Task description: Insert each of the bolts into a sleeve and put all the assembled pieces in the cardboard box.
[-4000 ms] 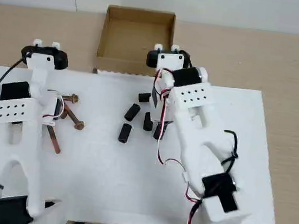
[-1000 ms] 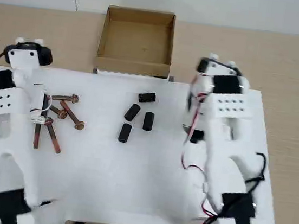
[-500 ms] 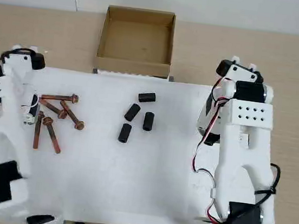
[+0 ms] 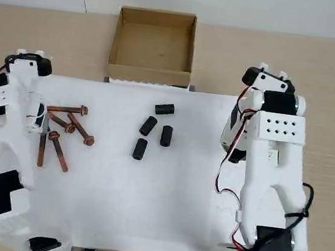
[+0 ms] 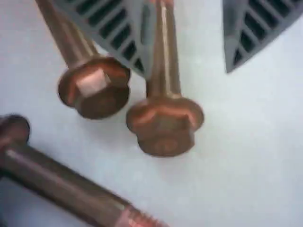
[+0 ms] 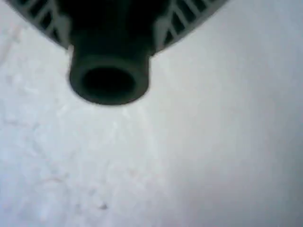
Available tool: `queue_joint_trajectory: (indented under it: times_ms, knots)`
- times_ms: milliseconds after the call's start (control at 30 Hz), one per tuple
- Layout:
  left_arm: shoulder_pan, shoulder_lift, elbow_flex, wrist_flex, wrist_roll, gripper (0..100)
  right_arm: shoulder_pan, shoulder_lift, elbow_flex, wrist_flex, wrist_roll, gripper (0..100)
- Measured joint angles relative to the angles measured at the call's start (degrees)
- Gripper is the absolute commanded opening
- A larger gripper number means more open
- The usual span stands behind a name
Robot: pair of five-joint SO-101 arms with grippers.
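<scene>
Several copper bolts [image 4: 69,127] lie on the left of the white mat [image 4: 146,202]. My left gripper [image 4: 38,119] stands low over them. It is open [image 5: 184,70], and one bolt's shank [image 5: 163,52] lies between its fingers, against one and apart from the other. Several black sleeves [image 4: 155,129] lie loose at mid-mat. My right gripper [image 4: 233,147] hangs over the mat's right part, shut on a black sleeve [image 6: 110,78] whose open bore faces the camera. The cardboard box [image 4: 150,68] stands beyond the mat's far edge and holds nothing.
The mat covers most of the wooden table [image 4: 333,72]. Bare mat stretches between the sleeves and the right arm, and across the near half. Two more bolt heads [image 5: 93,87] lie close to the left gripper.
The right arm lifted one sleeve off the pile and carried it to the mat's right part. The left arm swung out to the left and settled by the bolts.
</scene>
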Motion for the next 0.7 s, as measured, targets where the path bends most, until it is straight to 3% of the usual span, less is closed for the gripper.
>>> queue_joint_trajectory:
  times_ms: [400, 567, 700]
  knots:
    - [0.7, 7.8, -0.2, -1.8, -0.3, 10, -0.1, 0.0, 0.0, 0.0, 0.0, 0.2]
    - [1.0, 8.2, -0.2, -1.9, -0.4, 0, -0.1, 0.0, 0.0, 0.0, 0.0, 0.2]
    - [1.1, 8.2, -0.2, -1.9, -0.1, 1, -0.1, 0.0, 0.0, 0.0, 0.0, 0.2]
